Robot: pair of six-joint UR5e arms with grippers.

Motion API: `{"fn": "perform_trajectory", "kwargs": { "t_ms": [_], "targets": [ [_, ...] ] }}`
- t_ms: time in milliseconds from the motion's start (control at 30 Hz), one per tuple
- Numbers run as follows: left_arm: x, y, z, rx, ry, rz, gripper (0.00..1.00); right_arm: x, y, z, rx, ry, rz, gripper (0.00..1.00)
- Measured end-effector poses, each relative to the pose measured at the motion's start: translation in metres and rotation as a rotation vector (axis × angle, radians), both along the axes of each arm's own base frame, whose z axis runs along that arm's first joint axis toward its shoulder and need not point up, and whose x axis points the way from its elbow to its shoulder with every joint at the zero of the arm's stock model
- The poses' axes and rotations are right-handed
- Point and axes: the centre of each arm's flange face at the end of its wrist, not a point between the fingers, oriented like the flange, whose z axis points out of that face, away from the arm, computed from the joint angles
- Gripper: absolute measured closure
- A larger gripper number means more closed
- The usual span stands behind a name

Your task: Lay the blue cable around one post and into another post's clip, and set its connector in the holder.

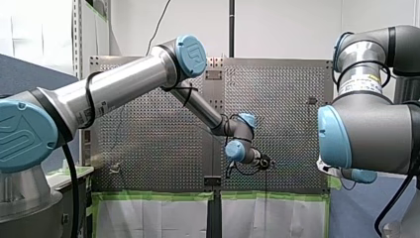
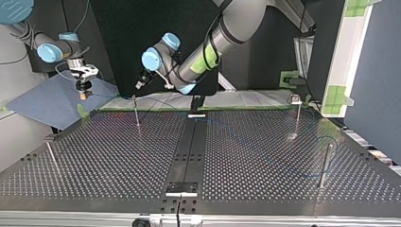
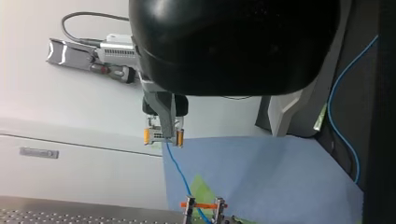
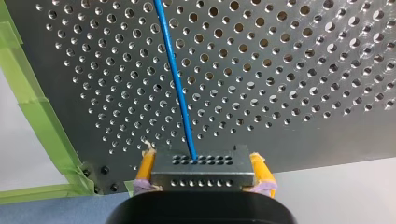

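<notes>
**Cable routing under way, connector in the air.** At the top view's ten o'clock, my right gripper hangs over a blue sheet off the counter's corner. Its yellow-padded fingers are clamped on the connector, a boxy grey metal block dotted with small holes. The blue cable, thin, smooth and round, runs slack from it across the counter, a matt metal plate drilled in a regular grid and edged with green tape.

Toward eleven o'clock my left gripper, black, hovers above a slim steel post. Whether this gripper grips anything cannot be told.

At three o'clock a faint blue line curves beside a second post, so the wrap looks begun. The cable already lies in a post's clip, seating the connector appears to remain, and no holder can be picked out with certainty.
</notes>
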Motion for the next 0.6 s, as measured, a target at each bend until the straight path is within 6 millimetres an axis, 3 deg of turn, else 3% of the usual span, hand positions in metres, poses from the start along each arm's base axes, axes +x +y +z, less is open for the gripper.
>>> {"fn": "perform_trajectory", "kwargs": {
  "t_ms": [600],
  "targets": [
    [0.0041, -0.0025, 0.0044, -0.069, -0.016, 0.108, 0.00, 0.0023, 0.0005, -0.0011, 0.004, -0.004, 0.008, 1.00]
  ]
}}
